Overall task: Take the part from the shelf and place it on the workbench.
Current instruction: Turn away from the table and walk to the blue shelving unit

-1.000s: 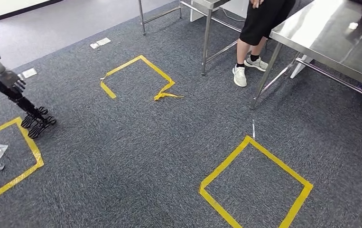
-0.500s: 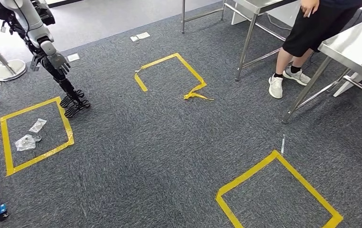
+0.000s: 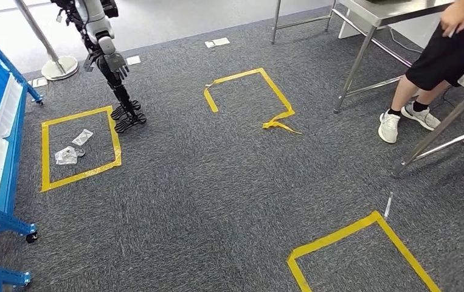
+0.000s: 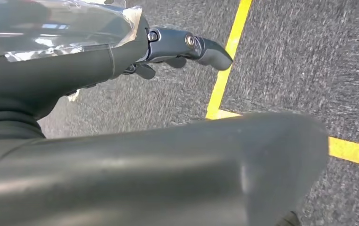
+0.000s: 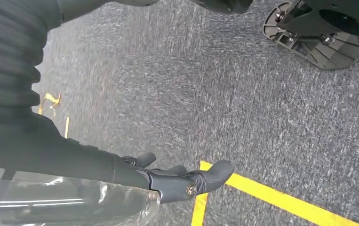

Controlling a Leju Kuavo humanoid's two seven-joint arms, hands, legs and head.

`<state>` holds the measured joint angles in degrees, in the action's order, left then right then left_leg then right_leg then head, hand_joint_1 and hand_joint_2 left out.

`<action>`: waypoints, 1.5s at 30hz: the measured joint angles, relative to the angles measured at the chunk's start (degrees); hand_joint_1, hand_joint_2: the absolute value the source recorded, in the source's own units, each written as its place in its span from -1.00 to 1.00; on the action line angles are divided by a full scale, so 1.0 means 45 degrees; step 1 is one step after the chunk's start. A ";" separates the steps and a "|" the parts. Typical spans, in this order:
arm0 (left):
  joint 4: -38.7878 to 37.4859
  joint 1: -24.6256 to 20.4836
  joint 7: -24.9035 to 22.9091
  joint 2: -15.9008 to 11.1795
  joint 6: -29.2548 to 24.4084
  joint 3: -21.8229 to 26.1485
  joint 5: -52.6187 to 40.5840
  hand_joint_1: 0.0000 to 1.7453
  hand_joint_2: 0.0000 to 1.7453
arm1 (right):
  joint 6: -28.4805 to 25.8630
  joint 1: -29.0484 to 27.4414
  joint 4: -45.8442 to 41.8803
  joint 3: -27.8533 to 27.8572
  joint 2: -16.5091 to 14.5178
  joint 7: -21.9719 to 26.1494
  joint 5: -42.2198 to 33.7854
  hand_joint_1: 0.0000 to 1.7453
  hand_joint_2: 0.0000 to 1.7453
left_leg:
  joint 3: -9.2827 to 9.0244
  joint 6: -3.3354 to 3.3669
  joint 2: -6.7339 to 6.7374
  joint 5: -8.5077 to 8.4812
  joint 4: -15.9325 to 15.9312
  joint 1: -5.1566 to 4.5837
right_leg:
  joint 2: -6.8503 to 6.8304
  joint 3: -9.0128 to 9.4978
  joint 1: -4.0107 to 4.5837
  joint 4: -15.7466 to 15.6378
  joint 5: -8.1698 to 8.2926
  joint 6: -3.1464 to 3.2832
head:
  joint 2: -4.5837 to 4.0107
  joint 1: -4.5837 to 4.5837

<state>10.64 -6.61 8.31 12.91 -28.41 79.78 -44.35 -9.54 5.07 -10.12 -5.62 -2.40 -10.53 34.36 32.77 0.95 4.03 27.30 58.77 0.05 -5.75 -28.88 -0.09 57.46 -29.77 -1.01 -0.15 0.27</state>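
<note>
Left robot hand [image 4: 177, 47] and right robot hand [image 5: 177, 181] hang loosely spread, holding nothing. I cannot make out the part on the blue shelf [image 3: 15, 146]. If bagged like the clear bags [image 3: 71, 152] on the carpet, expect light, slippery film: grip across the body.

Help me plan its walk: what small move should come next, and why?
Probably turn left to face the blue shelf: it sits cut off at the head view's left edge, and the left hand and right hand hang over carpet, apparently holding nothing.
</note>
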 joint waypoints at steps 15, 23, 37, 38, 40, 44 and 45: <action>0.0001 -0.0031 -0.0001 -0.0021 -0.0092 0.0000 -0.0004 -1.00 -1.00 | 0.0002 0.0026 0.0018 -0.0004 -0.0008 -0.0021 -0.0016 -1.00 1.00 | 0.0084 0.0224 -0.2275 -0.0230 -0.0086 0.0045 | 0.2046 -0.0380 -0.0316 0.0353 0.0039 -0.0652 | 0.0000 -0.0171; 0.0001 -0.0008 0.0160 -0.0037 0.0030 0.0000 0.0024 -1.00 -1.00 | -0.0018 -0.0080 0.0033 0.0000 -0.0069 -0.0015 -0.0093 -1.00 1.00 | 0.1516 -0.0205 -0.1055 0.1236 0.2690 0.0049 | 0.1061 -0.0360 -0.0187 0.0210 0.0183 0.0130 | 0.0000 0.0021; 0.0005 -0.0088 0.0414 -0.0153 0.0932 -0.0006 0.0026 -1.00 -1.00 | -0.0278 -0.0169 0.0038 0.0043 -0.0060 0.0028 -0.0307 -1.00 1.00 | -0.0166 0.0514 -0.0845 -0.0169 -0.0393 -0.0024 | 0.0911 -0.1099 -0.0016 0.2184 -0.0922 -0.0045 | 0.0000 -0.0087; 0.0006 -0.0095 0.0413 -0.0168 0.0994 -0.0008 0.0024 -1.00 -1.00 | -0.0291 -0.0195 0.0040 0.0057 -0.0067 0.0034 -0.0322 -1.00 1.00 | -0.0134 0.0538 -0.1034 -0.0194 -0.0388 -0.0006 | 0.1139 -0.1518 -0.0029 0.3059 -0.1264 -0.0027 | 0.0000 -0.0100; 0.0006 -0.0073 0.0412 -0.0173 0.1027 -0.0008 0.0024 -1.00 -1.00 | -0.0318 -0.0239 0.0043 0.0092 -0.0066 0.0043 -0.0339 -1.00 1.00 | -0.0124 0.0514 -0.1413 -0.0211 -0.0372 0.0010 | 0.1218 -0.1810 -0.0091 0.3625 -0.1319 -0.0179 | 0.0000 -0.0102; 0.0006 -0.0068 0.0410 -0.0194 0.1096 -0.0010 0.0024 -1.00 -1.00 | -0.0328 -0.0264 0.0048 0.0125 -0.0063 0.0081 -0.0329 -1.00 1.00 | -0.0072 0.0289 -0.2128 -0.0163 -0.0202 0.0068 | 0.1927 -0.0611 -0.0349 0.0846 -0.0071 -0.0684 | 0.0000 -0.0114; 0.0006 -0.0075 0.0409 -0.0200 0.1113 -0.0010 0.0024 -1.00 -1.00 | -0.0328 -0.0265 0.0051 0.0126 -0.0073 0.0097 -0.0314 -1.00 1.00 | -0.0018 0.0206 -0.2260 -0.0143 -0.0141 0.0059 | 0.2133 -0.0411 -0.0383 0.0357 0.0085 -0.0667 | 0.0000 -0.0112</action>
<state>10.67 -6.95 10.15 12.01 -23.40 79.73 -44.24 -11.02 3.87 -9.89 -5.05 -2.73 -10.10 32.94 32.69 1.88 -6.14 26.66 58.14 0.32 3.85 -30.73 -1.82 59.06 -29.39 -4.01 -0.15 -0.23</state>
